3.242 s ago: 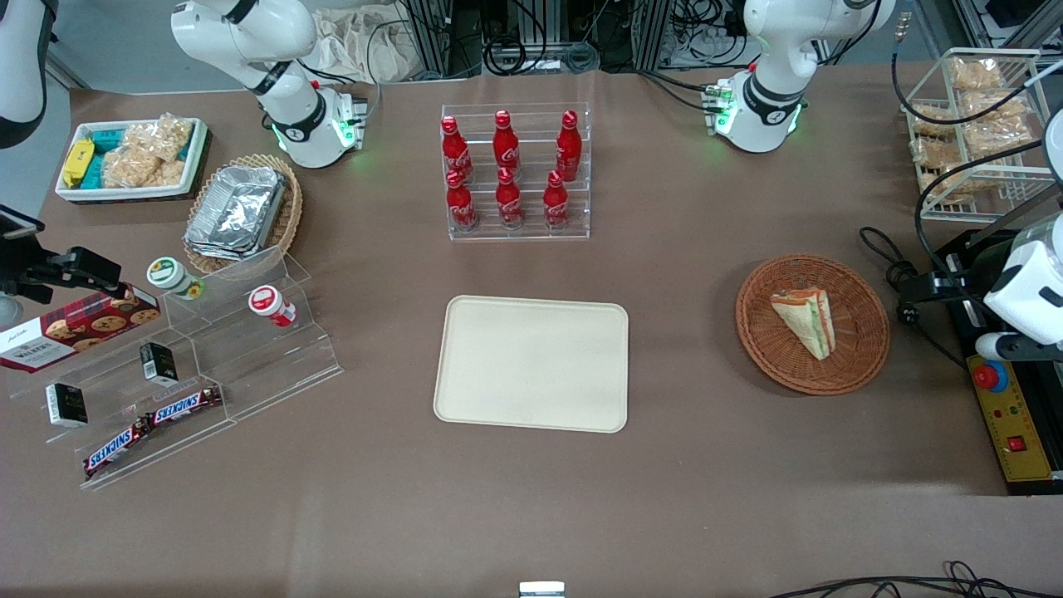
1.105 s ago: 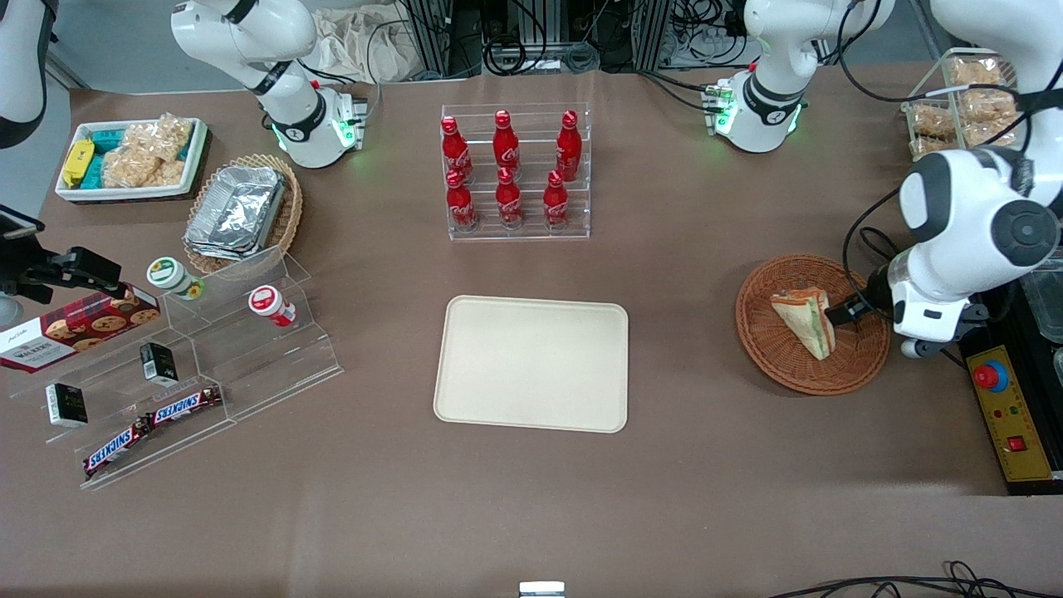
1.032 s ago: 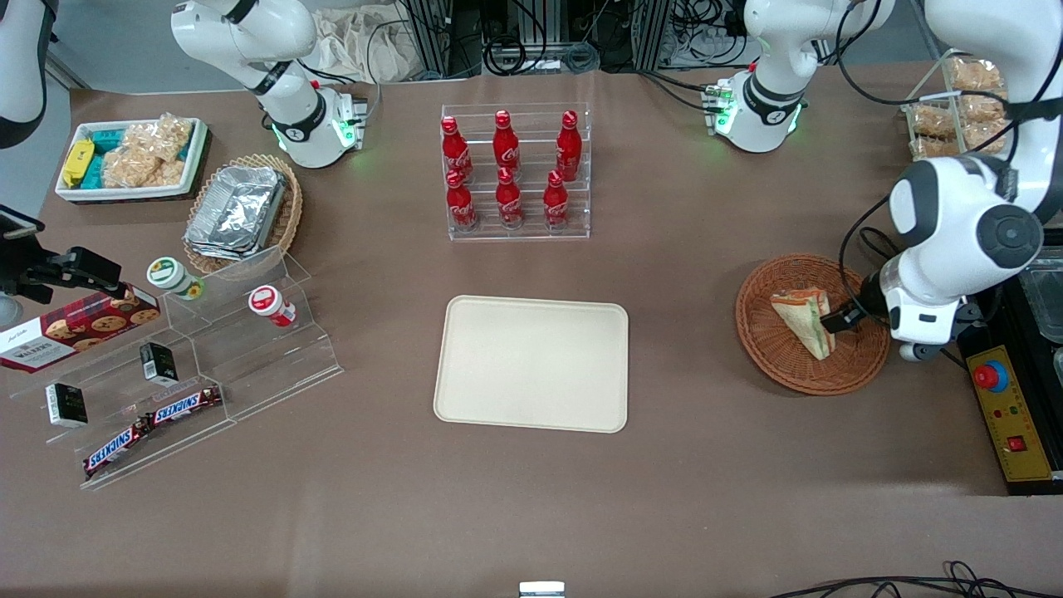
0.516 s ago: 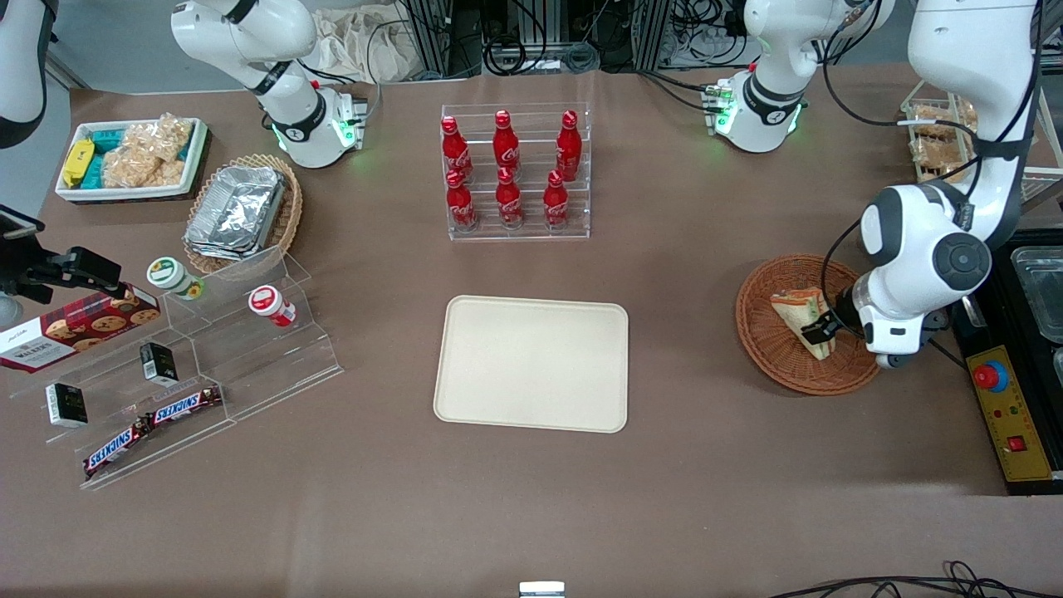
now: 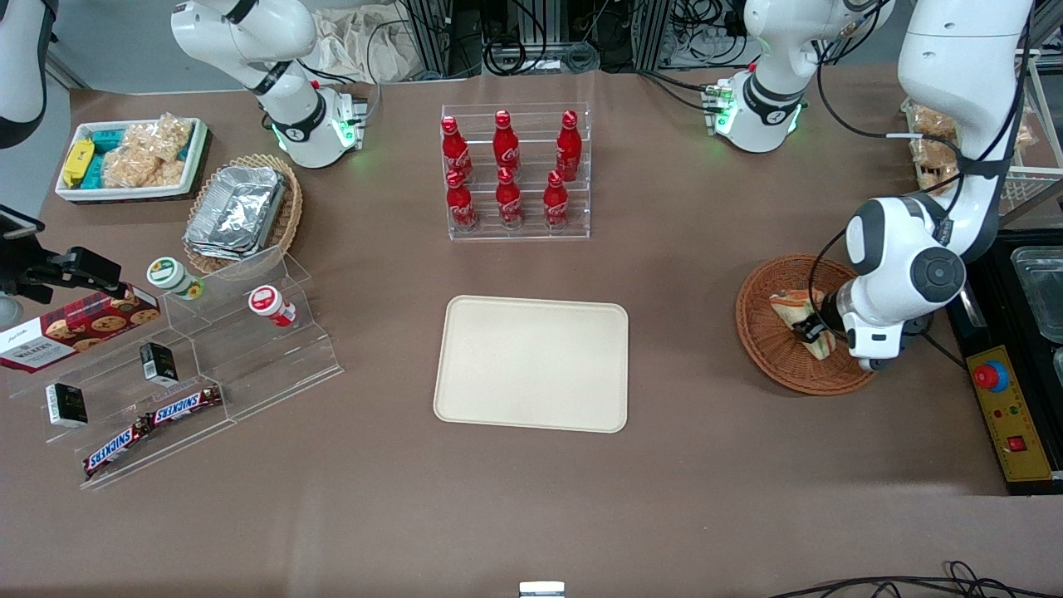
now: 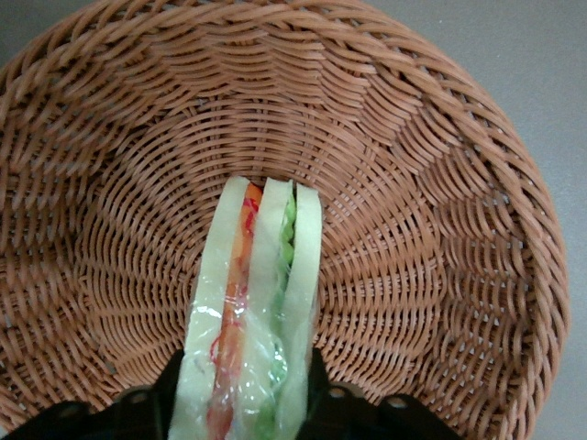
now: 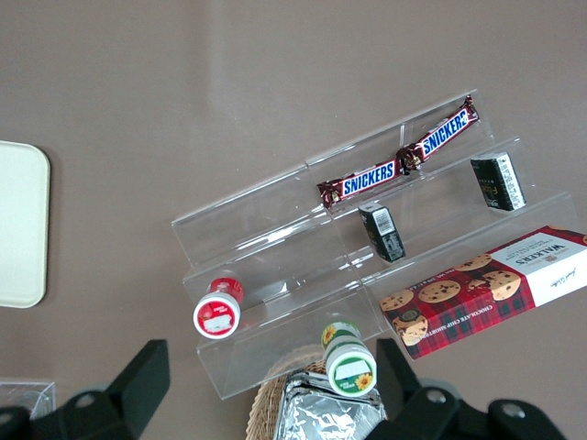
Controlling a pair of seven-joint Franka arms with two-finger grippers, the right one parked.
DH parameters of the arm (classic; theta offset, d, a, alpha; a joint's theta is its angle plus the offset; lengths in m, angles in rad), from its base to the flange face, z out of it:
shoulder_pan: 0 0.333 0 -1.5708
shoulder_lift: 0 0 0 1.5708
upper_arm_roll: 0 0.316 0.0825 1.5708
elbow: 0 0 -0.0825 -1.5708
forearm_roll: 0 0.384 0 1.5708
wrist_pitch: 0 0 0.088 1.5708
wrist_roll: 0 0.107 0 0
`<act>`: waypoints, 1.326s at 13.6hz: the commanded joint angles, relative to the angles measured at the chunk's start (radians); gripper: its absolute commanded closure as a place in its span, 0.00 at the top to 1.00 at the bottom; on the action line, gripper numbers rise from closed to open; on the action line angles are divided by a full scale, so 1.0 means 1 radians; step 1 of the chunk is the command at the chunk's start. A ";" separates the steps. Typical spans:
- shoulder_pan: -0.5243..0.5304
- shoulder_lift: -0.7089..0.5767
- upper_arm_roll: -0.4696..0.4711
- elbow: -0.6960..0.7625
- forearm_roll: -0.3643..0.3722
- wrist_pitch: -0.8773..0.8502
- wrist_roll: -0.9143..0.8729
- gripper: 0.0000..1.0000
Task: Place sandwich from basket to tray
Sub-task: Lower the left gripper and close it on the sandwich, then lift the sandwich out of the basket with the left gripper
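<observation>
"What sits on the big brown table (image 5: 706, 498)?"

"The pincer (image 5: 810, 330) hangs over the round red-brown basket (image 5: 764, 353). From the pincer, the flat cream tray (image 5: 531, 363) lies toward the parked arm's end."

"What else?"

"A clear rack of red cola bottles (image 5: 508, 174) stands farther from the front camera than the pincer. Way off toward the parked arm's end are clear steps (image 5: 274, 365), a tan basket (image 5: 292, 208) and a white snack bin (image 5: 124, 193)."

The left arm bends sharply at its elbow, wrist angled low toward the table; its gripper (image 6: 243, 412) sits low inside the basket (image 6: 440, 183) — one finger on each side of the sandwich (image 6: 252, 321), flanking it closely.
</observation>
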 commanded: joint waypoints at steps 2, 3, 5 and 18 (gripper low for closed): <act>0.002 -0.040 -0.025 0.011 -0.006 -0.082 -0.014 0.00; 0.002 -0.061 -0.034 0.036 -0.006 -0.135 -0.014 0.00; 0.002 -0.123 -0.054 0.091 -0.006 -0.273 -0.002 0.00; -0.001 -0.122 -0.310 0.516 -0.061 -0.598 0.212 0.00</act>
